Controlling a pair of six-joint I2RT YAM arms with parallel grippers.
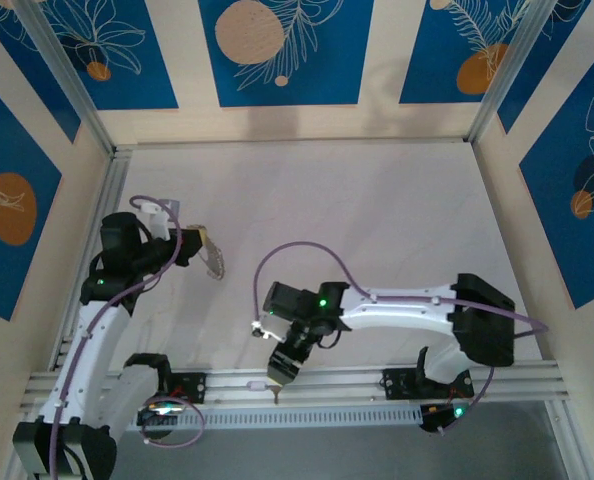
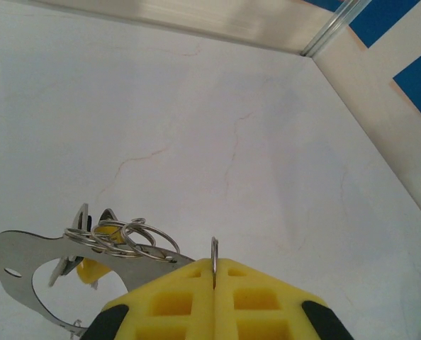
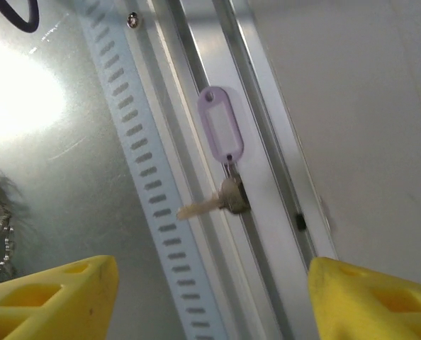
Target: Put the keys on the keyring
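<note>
My left gripper (image 2: 214,268) is shut on a thin steel ring, the keyring (image 2: 214,249), which stands on edge between the yellow pads. Beside it hangs a bunch of further split rings (image 2: 122,237) on a flat steel plate (image 2: 26,258), with a yellow piece beneath. From above, this gripper (image 1: 192,248) is at the table's left, with the bunch (image 1: 214,262) dangling from it. A brassy key (image 3: 221,200) with a lilac tag (image 3: 220,131) lies on the aluminium rail. My right gripper (image 3: 212,273) hovers above it, open, its fingers well apart on either side.
The rail (image 3: 281,177) and a slotted white cable duct (image 3: 150,184) run along the near table edge, where the right gripper (image 1: 281,370) points down. Aluminium frame posts and blue patterned walls (image 1: 277,50) enclose the white tabletop (image 1: 377,200).
</note>
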